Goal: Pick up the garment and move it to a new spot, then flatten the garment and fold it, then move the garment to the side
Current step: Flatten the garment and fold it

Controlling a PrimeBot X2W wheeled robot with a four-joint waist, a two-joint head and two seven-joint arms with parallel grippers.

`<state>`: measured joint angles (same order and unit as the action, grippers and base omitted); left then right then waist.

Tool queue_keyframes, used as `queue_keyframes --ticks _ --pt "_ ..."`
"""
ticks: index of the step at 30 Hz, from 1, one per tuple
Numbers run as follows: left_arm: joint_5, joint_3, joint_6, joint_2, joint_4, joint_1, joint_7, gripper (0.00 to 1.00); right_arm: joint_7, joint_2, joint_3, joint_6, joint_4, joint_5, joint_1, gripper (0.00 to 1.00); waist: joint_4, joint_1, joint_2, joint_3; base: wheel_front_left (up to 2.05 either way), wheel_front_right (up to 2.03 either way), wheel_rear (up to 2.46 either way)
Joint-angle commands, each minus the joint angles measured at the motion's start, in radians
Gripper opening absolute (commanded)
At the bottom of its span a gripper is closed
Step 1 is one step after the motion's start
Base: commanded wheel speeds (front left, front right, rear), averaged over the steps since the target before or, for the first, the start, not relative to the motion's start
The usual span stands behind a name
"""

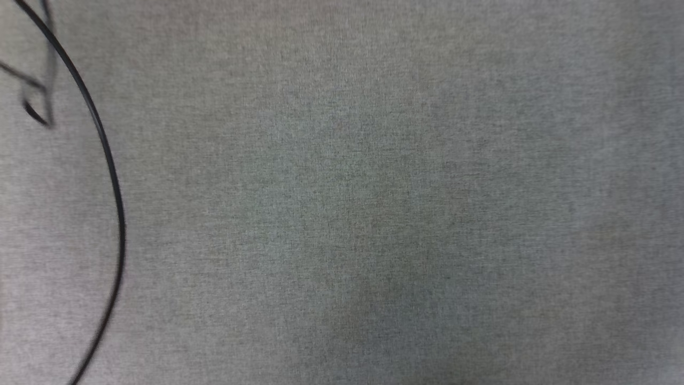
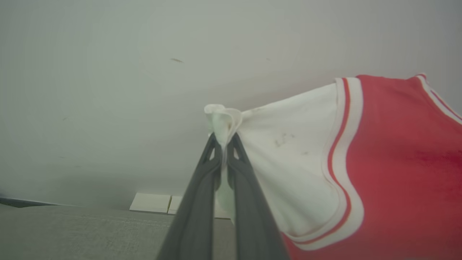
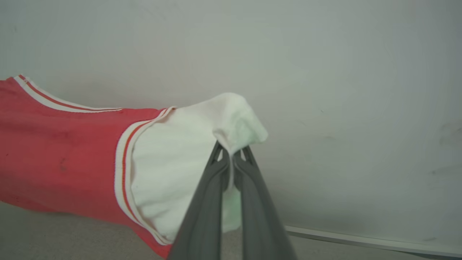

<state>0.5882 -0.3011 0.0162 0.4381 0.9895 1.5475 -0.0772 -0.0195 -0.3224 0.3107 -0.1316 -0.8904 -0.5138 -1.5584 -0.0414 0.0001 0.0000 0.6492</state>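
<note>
Left pincer (image 2: 223, 140), right pincer (image 3: 231, 151) clamp garment (image 2: 397, 151)

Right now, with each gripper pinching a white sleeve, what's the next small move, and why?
Probably lower both arms together, held apart: the left gripper and right gripper each clamp a sleeve of the bright red soft fabric shirt, which hangs stretched off the grey cloth surface.

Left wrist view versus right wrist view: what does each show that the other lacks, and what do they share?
Left wrist view: the left gripper shut on one white sleeve, with pale blocks at the wall's foot. Right wrist view: the right gripper shut on the other sleeve, with a pale strip along the wall's foot. Shared: the garment, red-bodied with striped trim, a grey surface below, a plain wall behind.
</note>
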Motion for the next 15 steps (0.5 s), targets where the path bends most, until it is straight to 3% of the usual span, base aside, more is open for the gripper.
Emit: queue_keyframes --ticks 1,6,15 --pt "0.026 0.016 0.016 -0.003 0.016 -0.07 -0.02 0.0 0.016 -0.012 0.02 0.002 0.009 -0.039 0.071 0.0 -0.001 -0.0001 0.0 -0.027 0.0 0.0 0.0" --pt "0.086 0.045 0.052 -0.031 0.029 -0.268 -0.081 0.0 0.06 -0.044 0.071 0.002 0.054 -0.14 0.283 0.0 0.011 -0.0001 0.0 -0.102 0.0 0.0 0.0" --pt "0.132 0.061 0.058 -0.059 -0.041 -0.663 -0.157 0.0 0.103 -0.095 0.144 0.002 0.171 -0.238 0.665 0.0 0.011 -0.0001 0.0 -0.261 0.0 0.0 0.0"
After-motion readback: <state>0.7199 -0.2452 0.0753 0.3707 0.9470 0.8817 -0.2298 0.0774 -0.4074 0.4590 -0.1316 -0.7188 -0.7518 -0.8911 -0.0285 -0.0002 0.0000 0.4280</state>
